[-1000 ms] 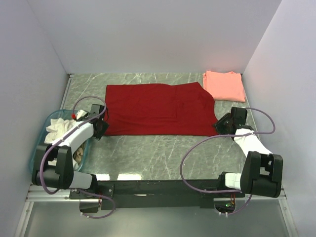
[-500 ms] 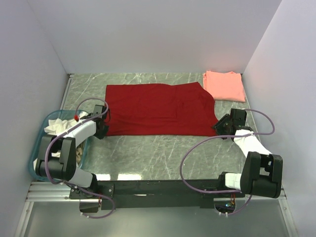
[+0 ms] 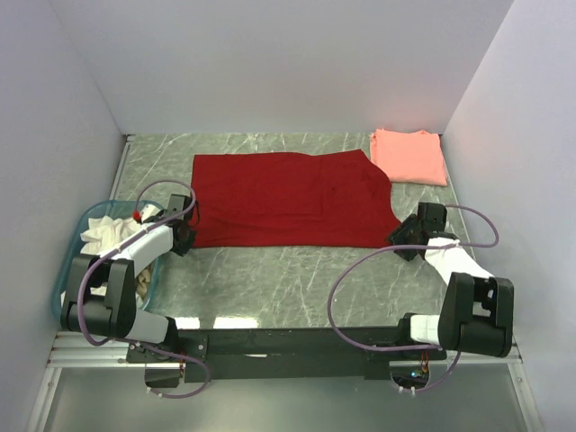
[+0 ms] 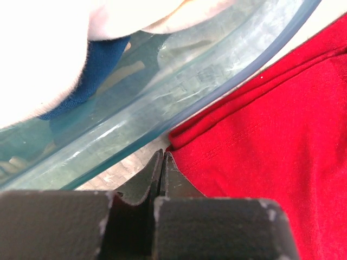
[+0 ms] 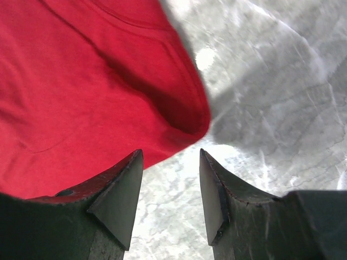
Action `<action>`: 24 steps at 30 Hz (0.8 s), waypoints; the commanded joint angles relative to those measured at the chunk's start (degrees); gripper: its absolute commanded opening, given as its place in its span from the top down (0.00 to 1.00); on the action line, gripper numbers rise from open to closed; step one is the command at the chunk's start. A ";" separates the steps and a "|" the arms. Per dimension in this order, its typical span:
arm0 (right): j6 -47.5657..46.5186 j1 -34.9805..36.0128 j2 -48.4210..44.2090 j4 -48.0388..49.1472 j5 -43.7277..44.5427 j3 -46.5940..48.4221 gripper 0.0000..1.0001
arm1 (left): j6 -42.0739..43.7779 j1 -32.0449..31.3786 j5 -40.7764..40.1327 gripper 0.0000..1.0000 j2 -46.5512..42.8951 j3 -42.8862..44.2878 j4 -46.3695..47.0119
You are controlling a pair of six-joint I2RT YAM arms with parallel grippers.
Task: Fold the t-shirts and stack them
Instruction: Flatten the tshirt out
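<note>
The deep red t-shirt (image 3: 288,198) lies spread flat across the middle of the table. The salmon-pink t-shirt (image 3: 409,156) lies folded at the far right corner. My left gripper (image 3: 186,236) sits at the red shirt's near left corner, its jaws shut tight. In the left wrist view the closed tips of the left gripper (image 4: 162,154) touch the edge of the red cloth (image 4: 260,141), with no cloth seen between them. My right gripper (image 3: 396,231) stands open at the shirt's near right corner. In the right wrist view the right gripper (image 5: 169,154) has bare table between its fingers, just short of the red hem (image 5: 81,92).
A clear blue-rimmed bin (image 3: 81,261) with white and tan cloth stands at the left edge, right beside my left gripper; its wall (image 4: 162,97) fills the left wrist view. White walls close in the marble table (image 3: 288,279) on three sides.
My left gripper has closed fully at the red shirt's near left corner. My right gripper has opened a little wider and moved down and slightly toward the front at the right corner.
</note>
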 commanded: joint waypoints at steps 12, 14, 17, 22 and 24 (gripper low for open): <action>1.76 -0.61 6.94 5.18 1.74 0.26 0.54 | 3.27 0.18 1.20 0.86 -3.45 -1.79 4.45; 1.67 -0.61 6.95 5.62 1.12 -0.10 0.63 | 3.45 0.10 1.82 0.72 -4.59 -2.67 5.68; 1.76 -0.61 6.94 5.97 0.59 -0.01 0.71 | 3.80 0.18 2.26 0.61 -3.98 -2.67 6.13; 1.93 -0.61 6.68 5.97 -0.20 0.43 0.84 | 3.45 0.18 2.87 0.46 -2.31 -3.11 6.92; 2.02 -0.61 6.59 5.97 -0.37 0.60 0.91 | 3.28 0.18 2.96 0.45 -1.35 -3.20 7.88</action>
